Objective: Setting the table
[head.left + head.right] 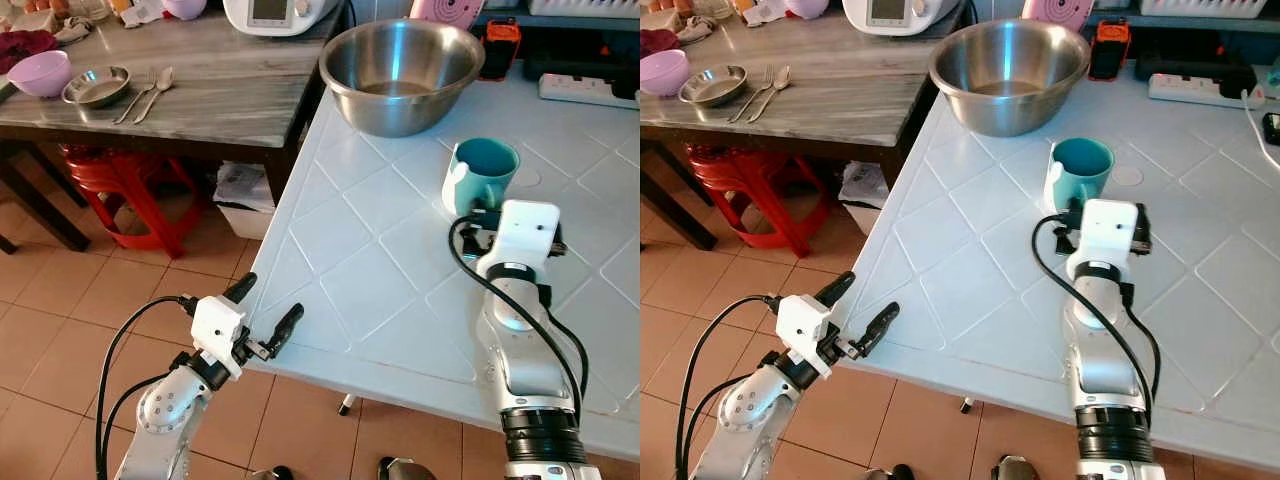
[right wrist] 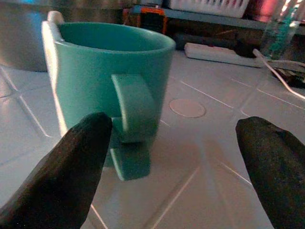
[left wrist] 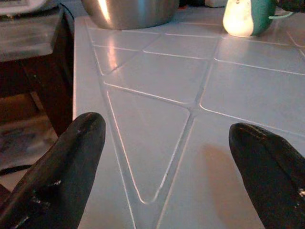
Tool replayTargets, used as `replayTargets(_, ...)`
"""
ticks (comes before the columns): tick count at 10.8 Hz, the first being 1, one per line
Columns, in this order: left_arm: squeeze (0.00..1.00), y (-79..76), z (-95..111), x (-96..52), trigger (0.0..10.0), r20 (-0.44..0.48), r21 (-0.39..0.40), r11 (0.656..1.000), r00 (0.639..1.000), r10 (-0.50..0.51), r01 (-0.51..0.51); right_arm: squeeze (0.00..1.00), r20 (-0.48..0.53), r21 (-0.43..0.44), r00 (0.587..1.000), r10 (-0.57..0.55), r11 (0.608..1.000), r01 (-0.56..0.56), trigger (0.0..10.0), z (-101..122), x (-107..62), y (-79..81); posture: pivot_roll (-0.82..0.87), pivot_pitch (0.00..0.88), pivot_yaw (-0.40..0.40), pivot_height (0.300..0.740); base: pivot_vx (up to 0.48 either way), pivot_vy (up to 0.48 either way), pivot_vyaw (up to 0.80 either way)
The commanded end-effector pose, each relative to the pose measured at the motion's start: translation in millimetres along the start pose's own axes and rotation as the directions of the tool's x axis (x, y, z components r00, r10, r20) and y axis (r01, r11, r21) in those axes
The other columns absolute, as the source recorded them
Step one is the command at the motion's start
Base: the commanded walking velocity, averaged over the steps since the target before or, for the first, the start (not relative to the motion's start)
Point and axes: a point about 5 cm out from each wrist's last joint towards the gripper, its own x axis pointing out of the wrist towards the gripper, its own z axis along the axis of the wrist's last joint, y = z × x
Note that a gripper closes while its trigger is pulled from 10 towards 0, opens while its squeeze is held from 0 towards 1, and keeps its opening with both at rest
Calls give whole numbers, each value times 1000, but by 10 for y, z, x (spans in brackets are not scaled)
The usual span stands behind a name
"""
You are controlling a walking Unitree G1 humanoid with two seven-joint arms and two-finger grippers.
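A teal mug [image 1: 482, 172] with a white patch on its outer side stands upright on the white tiled table [image 1: 370, 270]. My right gripper [image 2: 176, 157] sits low on the table just in front of it, open. The mug's handle [image 2: 132, 119] faces the gripper and lies close beside one finger [image 2: 66, 167]; the other finger [image 2: 276, 162] is well off to the side. My left gripper [image 1: 265, 308] hovers at the table's near left edge, open and holding nothing, its fingers [image 3: 62, 171] spread over bare tiles.
A large steel bowl [image 1: 400, 70] stands behind the mug. A power strip [image 1: 585, 90] and an orange-black device [image 1: 500, 45] lie at the back. The dark table to the left holds a purple bowl [image 1: 40, 72], a steel dish [image 1: 96, 86], a fork and a spoon [image 1: 145, 95]. A red stool [image 1: 120, 185] stands beneath.
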Motion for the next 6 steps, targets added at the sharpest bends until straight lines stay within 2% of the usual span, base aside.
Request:
replayTargets(1,0,-16,-239,-136,10000,-119,-33,999,993,2,-6,0,22,4,999,29,1000,-29,10000,49,-11,46,-88,189,101,740,0,0,0)
replayTargets(5,0,-13,-220,-76,10000,-86,-22,1000,996,-11,9,0,32,13,991,133,991,-134,9922,95,37,183,-77,190,87,740,0,0,0)
replayTargets(6,0,-9,-178,-57,10000,-57,-55,998,998,-3,-1,0,40,-1,990,134,991,-135,0,103,55,147,-76,192,85,740,0,0,0)
